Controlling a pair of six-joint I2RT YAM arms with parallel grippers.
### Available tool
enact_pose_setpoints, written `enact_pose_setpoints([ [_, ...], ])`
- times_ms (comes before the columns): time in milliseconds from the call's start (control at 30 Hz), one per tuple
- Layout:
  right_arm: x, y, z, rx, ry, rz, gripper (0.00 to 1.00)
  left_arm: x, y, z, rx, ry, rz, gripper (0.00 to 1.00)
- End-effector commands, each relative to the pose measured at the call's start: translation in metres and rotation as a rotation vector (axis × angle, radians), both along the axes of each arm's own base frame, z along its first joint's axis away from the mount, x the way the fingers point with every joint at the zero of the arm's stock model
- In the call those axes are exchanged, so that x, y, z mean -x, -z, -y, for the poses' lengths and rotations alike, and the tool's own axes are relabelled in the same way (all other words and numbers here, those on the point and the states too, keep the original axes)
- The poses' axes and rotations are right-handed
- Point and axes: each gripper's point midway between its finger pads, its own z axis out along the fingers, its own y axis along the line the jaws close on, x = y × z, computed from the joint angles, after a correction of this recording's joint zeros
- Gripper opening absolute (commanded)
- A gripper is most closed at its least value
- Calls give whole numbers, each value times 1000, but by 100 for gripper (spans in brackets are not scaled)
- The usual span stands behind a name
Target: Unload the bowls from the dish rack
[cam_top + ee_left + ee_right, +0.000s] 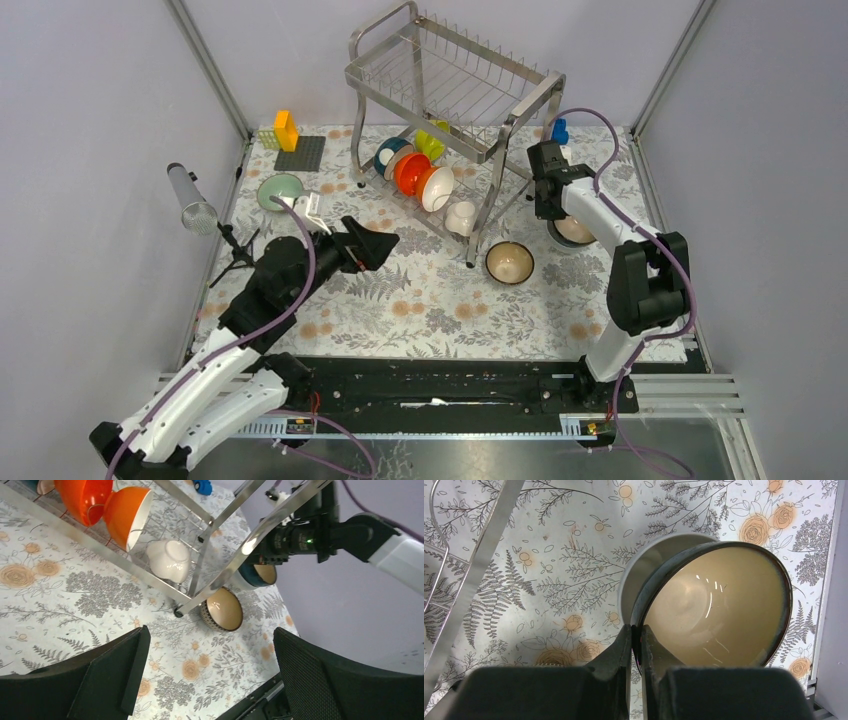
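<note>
Unloading looks about half done, by my judgement. On the floral tablecloth (420,300) the dish rack (455,85) stands far centre. Five bowls lean in a row on its lower shelf: blue bowl (388,155), yellow-green bowl (430,143), orange-red bowl (410,172), orange bowl with white inside (436,188) and, at the near end, white bowl (461,217). Off the rack on the cloth are the pale green bowl (280,190), far left, and the brown-gold bowl (509,262), just beside the rack's near leg. The right gripper (636,635) is clenched on the rim of a dark-rimmed cream bowl (719,605). That bowl is tilted and seems to rest in a pale bowl (644,565) beneath it, right of the rack. The left gripper (210,675) hangs over the cloth with jaws spread wide, grasping nothing, facing the rack's near end. Left to do: release the held bowl, then lift out the five on the shelf.
</note>
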Motion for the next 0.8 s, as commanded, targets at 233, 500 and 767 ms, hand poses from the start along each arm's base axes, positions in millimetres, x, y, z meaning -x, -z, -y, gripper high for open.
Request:
enact_pose_setpoints([
  [233,-8,-10,-3,-4,-47,14,22,-26,34,2,-63,-74,-50,99],
  [500,-3,-26,-1,1,-56,47,44,-34,55,4,-85,-92,-54,99],
  [767,0,-15,-1,3,-69,14,47,-38,63,18,-54,-53,-86,99],
])
